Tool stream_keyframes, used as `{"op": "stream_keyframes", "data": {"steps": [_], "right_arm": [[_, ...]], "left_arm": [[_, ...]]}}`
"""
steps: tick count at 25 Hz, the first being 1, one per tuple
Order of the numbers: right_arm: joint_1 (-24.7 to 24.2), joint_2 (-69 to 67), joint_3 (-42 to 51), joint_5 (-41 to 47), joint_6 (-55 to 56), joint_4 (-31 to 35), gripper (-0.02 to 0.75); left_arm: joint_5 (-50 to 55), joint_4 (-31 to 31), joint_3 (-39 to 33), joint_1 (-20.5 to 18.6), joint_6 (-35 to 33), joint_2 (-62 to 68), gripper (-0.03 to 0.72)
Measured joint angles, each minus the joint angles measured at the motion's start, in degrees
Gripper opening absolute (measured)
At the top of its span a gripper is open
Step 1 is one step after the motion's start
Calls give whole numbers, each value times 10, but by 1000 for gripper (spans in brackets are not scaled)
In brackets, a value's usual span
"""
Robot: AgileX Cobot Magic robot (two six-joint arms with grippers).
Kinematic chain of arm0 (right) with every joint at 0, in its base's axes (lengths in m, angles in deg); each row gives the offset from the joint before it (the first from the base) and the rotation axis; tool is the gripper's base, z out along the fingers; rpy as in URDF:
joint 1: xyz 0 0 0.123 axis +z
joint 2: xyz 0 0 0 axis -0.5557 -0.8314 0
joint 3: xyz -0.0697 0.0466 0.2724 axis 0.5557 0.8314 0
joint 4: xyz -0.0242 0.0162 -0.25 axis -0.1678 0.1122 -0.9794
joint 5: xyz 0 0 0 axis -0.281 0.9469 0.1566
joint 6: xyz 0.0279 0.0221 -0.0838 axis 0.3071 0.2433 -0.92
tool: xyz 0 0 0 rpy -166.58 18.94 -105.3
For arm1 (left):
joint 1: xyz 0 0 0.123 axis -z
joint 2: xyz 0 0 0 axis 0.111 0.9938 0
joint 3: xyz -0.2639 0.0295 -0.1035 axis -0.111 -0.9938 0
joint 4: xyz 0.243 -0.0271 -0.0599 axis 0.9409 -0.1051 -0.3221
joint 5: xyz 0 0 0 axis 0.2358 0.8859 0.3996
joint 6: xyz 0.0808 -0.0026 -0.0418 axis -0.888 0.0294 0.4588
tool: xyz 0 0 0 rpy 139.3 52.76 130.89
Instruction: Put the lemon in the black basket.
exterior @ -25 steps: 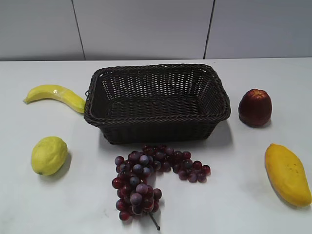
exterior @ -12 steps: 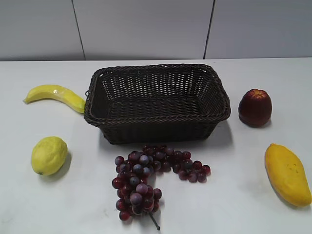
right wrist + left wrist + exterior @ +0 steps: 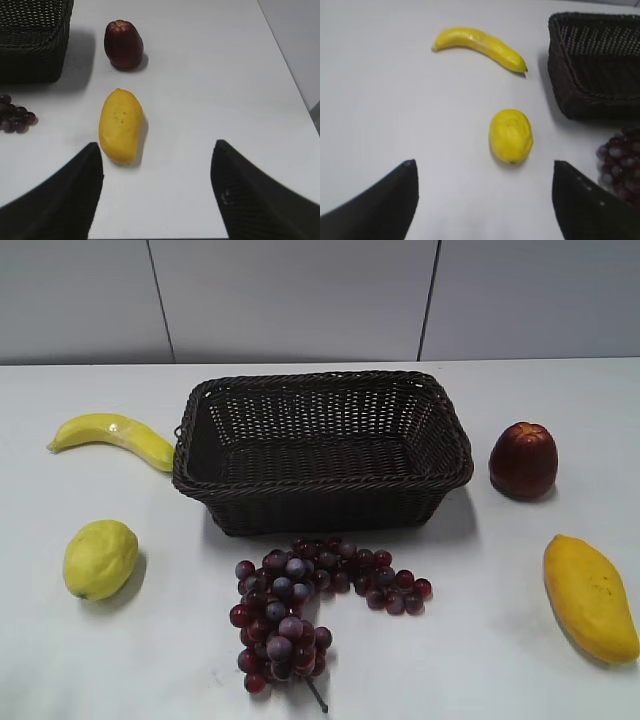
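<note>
The lemon (image 3: 100, 558) lies on the white table at the front left, left of the grapes; it also shows in the left wrist view (image 3: 511, 135), ahead of my left gripper (image 3: 484, 167), which is open and empty above the table. The black basket (image 3: 322, 385) stands empty at the table's middle back; its corner shows in the left wrist view (image 3: 560, 75) and in the right wrist view (image 3: 35, 55). My right gripper (image 3: 157, 150) is open and empty, with the mango just ahead of it. Neither gripper shows in the exterior view.
A banana (image 3: 112, 435) lies left of the basket. A bunch of red grapes (image 3: 300, 605) lies in front of it. A dark red apple (image 3: 522, 460) stands right of it. A mango (image 3: 588, 595) lies at the front right. The table's right edge (image 3: 290, 75) is near.
</note>
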State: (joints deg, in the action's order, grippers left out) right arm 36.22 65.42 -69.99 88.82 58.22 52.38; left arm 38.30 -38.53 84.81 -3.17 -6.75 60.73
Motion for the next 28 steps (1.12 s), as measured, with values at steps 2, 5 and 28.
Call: {"op": "stream_keyframes", "data": {"steps": [2,5,28], "right_arm": [[0,0,0,0,0,0,554],[0,0,0,0,0,0,553],[0,0,0,0,0,0,553]], "left_arm": [[-14,-45,1,1,-34,81,636],[-26,-97,13,2,-68,200,636],[-67,-174,213,24,-172,700,636]]}}
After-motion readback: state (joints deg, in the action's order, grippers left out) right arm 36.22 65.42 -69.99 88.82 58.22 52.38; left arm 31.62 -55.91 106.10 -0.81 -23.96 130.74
